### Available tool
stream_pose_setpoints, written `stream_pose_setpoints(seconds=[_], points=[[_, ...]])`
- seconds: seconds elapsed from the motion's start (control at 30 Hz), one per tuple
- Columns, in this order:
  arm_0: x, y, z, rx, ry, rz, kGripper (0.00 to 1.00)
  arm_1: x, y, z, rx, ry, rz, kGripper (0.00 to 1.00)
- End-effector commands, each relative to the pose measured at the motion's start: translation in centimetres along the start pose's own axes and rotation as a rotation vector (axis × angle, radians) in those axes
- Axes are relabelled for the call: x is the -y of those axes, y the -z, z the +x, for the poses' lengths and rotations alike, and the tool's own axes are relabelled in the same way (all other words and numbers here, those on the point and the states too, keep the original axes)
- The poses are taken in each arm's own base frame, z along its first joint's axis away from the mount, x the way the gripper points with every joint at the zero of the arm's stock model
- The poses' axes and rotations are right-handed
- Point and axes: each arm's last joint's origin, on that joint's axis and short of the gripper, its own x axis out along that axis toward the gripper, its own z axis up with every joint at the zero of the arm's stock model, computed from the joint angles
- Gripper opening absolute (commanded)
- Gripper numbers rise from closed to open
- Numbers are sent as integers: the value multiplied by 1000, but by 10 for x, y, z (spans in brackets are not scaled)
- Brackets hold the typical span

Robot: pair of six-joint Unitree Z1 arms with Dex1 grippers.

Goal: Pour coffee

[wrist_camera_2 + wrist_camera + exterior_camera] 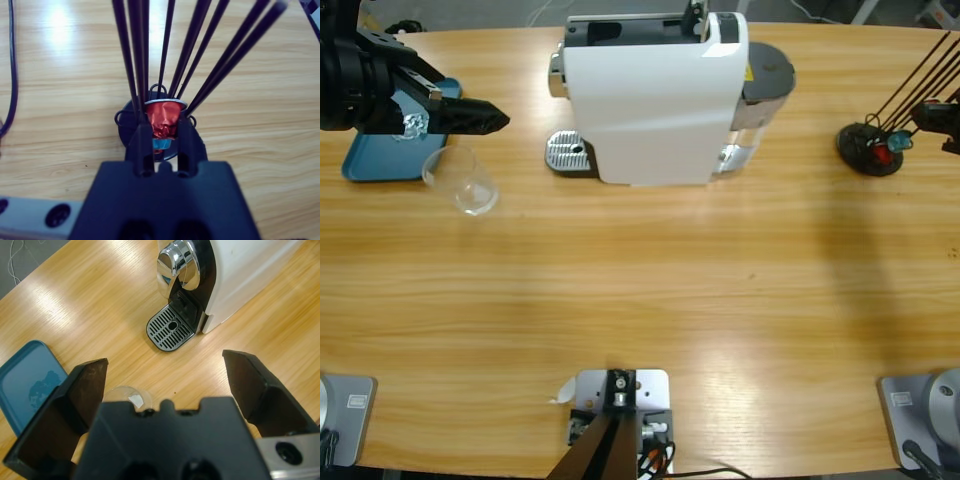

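No coffee shows in any view. A clear glass cup (463,181) stands on the table beside the blue tray; in the left wrist view only its rim (127,394) peeks out under the gripper body. My left gripper (485,118) hovers just above and behind the cup, and its jaws stand wide open (165,362) and hold nothing. They point toward the white coffee machine (655,95) and its perforated drip tray (170,330). My right gripper (164,129) is shut on a red capsule (164,117) at the black wire capsule holder (868,148).
A blue tray (375,158) lies at the far left under the left arm. The machine's chrome spout (177,262) hangs over the drip tray (568,152). A blue capsule (160,145) sits below the red one. Thin black rods (200,50) of the holder rise around the right gripper.
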Motion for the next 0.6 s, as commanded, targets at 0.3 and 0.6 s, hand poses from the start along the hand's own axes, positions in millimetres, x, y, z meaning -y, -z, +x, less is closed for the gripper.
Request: stream_pose_setpoints(seconds=[0.3, 0.6], points=[[3, 14, 18, -85, -1, 17, 991, 7, -16, -16, 73, 33, 14, 0], [3, 17, 20, -98, 2, 19, 991, 10, -32, -28, 106, 49, 12, 0]])
